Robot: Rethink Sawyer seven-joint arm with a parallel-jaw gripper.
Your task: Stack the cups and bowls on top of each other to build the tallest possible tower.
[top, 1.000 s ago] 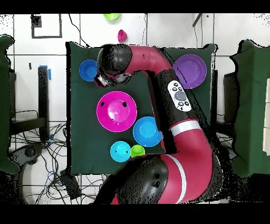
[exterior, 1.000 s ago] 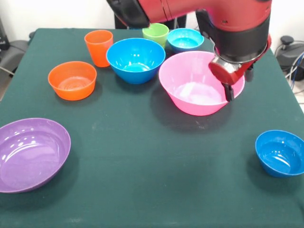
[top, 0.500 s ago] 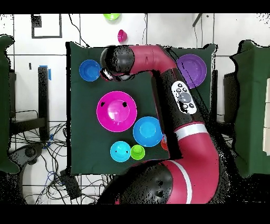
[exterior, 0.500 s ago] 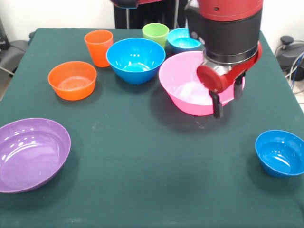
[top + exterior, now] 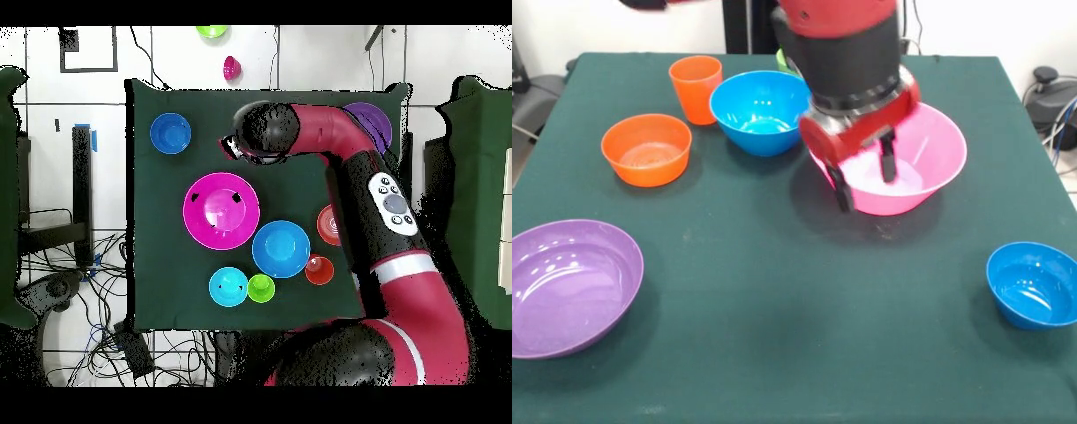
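Observation:
My gripper (image 5: 865, 179) is open and empty, its two black fingers hanging apart in front of the huge pink bowl (image 5: 927, 150). In the overhead view the gripper (image 5: 236, 149) is just beyond the pink bowl (image 5: 221, 210). The large blue bowl (image 5: 764, 110), orange cup (image 5: 696, 88) and orange bowl (image 5: 646, 148) stand at the far left. The purple bowl (image 5: 569, 287) is near left and a small blue bowl (image 5: 1033, 284) near right. The green cup (image 5: 261, 288) and second small blue bowl (image 5: 227, 287) show overhead; the arm mostly hides them in the front view.
A lime green bowl (image 5: 211, 31) and a small pink bowl (image 5: 231, 68) lie on the floor beyond the table's edge. The red arm (image 5: 385, 200) crosses the table's right side overhead, covering part of the purple bowl (image 5: 372, 115) and orange bowl (image 5: 328, 224).
The arm has swung from the pink bowl's right side across its front toward the left. The gripper stays open. No bowl or cup has moved.

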